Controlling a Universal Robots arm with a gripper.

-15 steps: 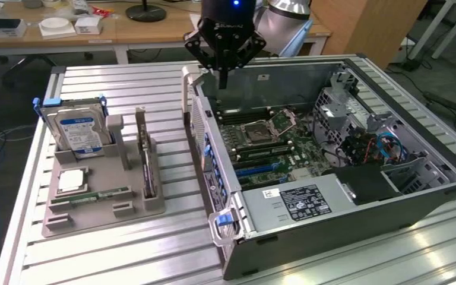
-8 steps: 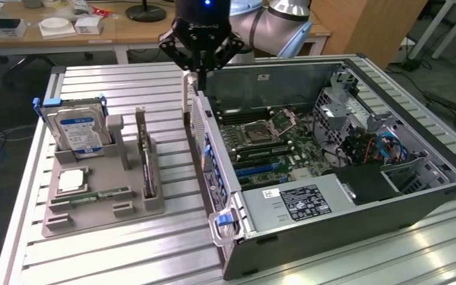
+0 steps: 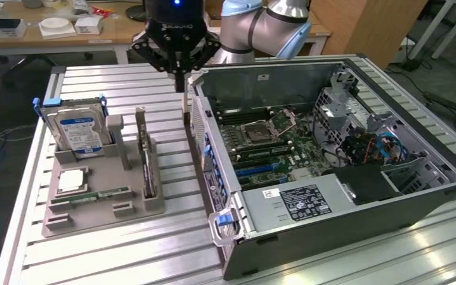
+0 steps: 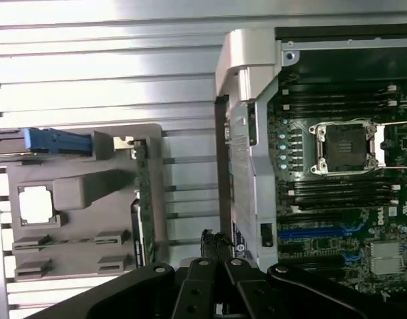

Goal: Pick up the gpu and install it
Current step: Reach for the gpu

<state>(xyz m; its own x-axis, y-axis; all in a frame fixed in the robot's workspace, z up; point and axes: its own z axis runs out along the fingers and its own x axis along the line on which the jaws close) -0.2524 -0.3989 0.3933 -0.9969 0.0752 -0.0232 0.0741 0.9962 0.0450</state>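
The gpu (image 3: 145,157) stands on edge in a slot of the grey holder (image 3: 109,205): a thin green card with a dark face and a silver bracket at its far end. In the wrist view the gpu (image 4: 144,199) shows edge-on at the rim of the holder (image 4: 77,193). My gripper (image 3: 182,83) hangs shut and empty over the gap between the holder and the open computer case (image 3: 236,237), above the table. It is off to the case side of the gpu, apart from it. Blue expansion slots (image 3: 258,170) lie on the motherboard.
A blue-labelled hard drive (image 3: 78,130) stands upright in the holder's far end. A square processor chip (image 3: 71,180) and a narrow RAM stick (image 3: 93,196) lie in the holder too. The case wall (image 4: 247,153) rises close beside my gripper. A cluttered desk (image 3: 54,29) is behind.
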